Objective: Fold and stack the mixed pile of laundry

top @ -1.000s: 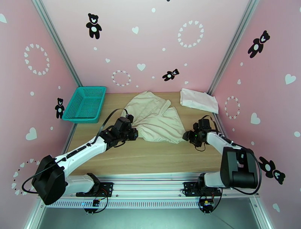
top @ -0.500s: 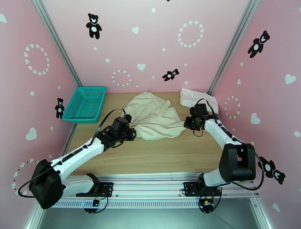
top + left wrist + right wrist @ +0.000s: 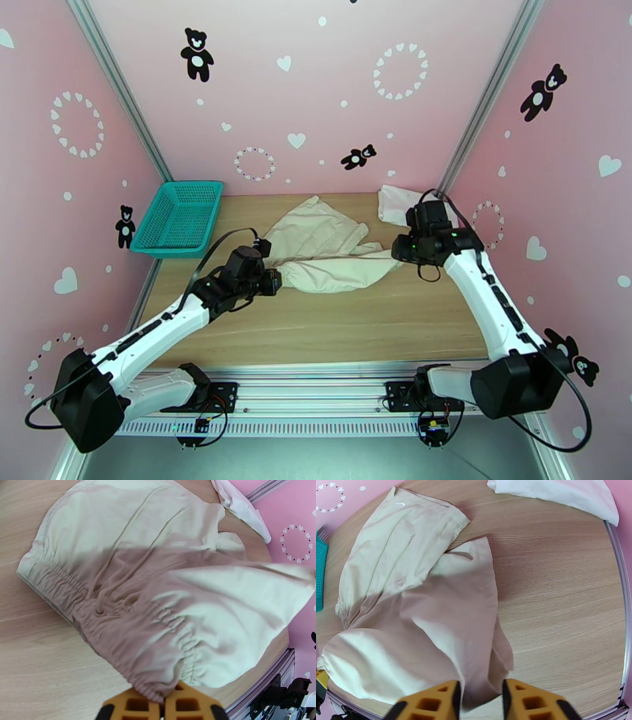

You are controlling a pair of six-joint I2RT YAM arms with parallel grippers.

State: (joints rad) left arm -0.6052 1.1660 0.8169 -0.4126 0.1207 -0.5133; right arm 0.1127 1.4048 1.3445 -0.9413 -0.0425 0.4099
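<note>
Left gripper (image 3: 164,702): fingers nearly together, and the elastic waistband edge of the cream garment (image 3: 324,253) sits in the thin slit between them. Reads as a pinch on the waistband.

Right gripper (image 3: 482,701): jaws part-open, with a fold of the same garment's far end lying in the gap. I can't tell whether the pads press on it.

The garment is stretched left-right between the two grippers, mid-table (image 3: 316,331). The back half lies flat on the wood and the front half is pulled over toward the right. A drawstring (image 3: 103,594) runs down to the gathered waistband.

White cloth is folded flat at the back-right corner by the wall post, apart from the cream piece. The right arm reaches just in front of it.

Teal mesh basket (image 3: 178,217) is at the back-left corner, well apart from both garments.

Writing: the only candidate is a small pale mark (image 3: 399,505) near the far hem of the cream garment, too small to read. The walls carry bear and heart prints.
</note>
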